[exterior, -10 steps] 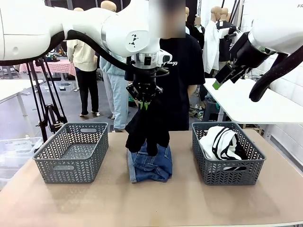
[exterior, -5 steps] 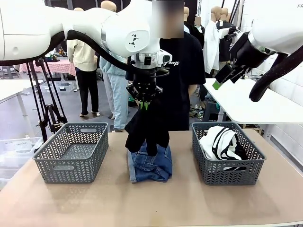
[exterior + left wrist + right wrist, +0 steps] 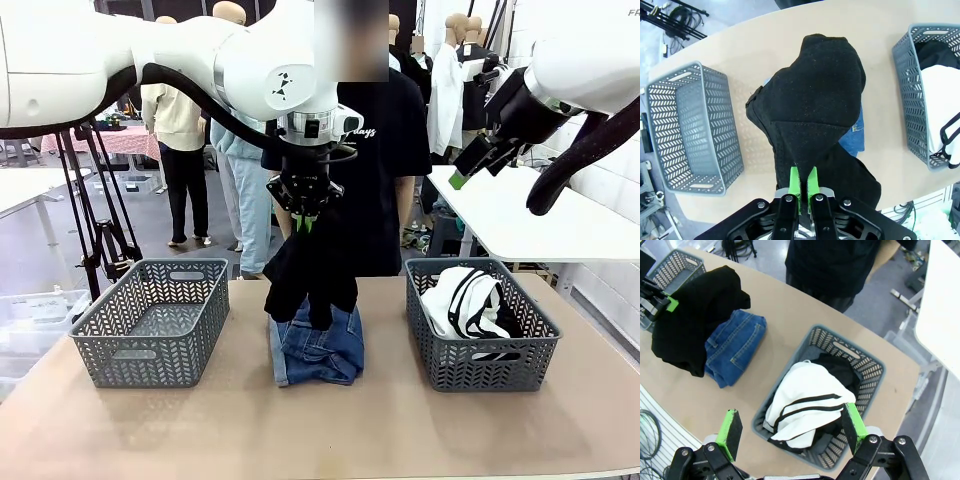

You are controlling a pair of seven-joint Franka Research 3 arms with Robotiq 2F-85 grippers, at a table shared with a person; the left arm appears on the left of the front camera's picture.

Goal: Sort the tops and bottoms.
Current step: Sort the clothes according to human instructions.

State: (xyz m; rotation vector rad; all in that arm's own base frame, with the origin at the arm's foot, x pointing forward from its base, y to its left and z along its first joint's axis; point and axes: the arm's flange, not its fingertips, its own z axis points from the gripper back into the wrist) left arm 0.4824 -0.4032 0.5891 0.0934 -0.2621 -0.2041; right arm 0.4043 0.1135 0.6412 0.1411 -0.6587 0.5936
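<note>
Left end effector [image 3: 305, 222] pinches the black top [image 3: 310, 272] over the jeans [image 3: 320, 352], right end effector [image 3: 459, 179] spread; we lift clear, then cross to the 3 o'clock basket [image 3: 478, 372].

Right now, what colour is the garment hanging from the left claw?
Plain black garment, pinched in the left claw; clearest in the left wrist view.

Jeans [image 3: 320, 352] half hidden behind hanging black top [image 3: 310, 275], right basket [image 3: 909, 100] cropped at edge
</note>
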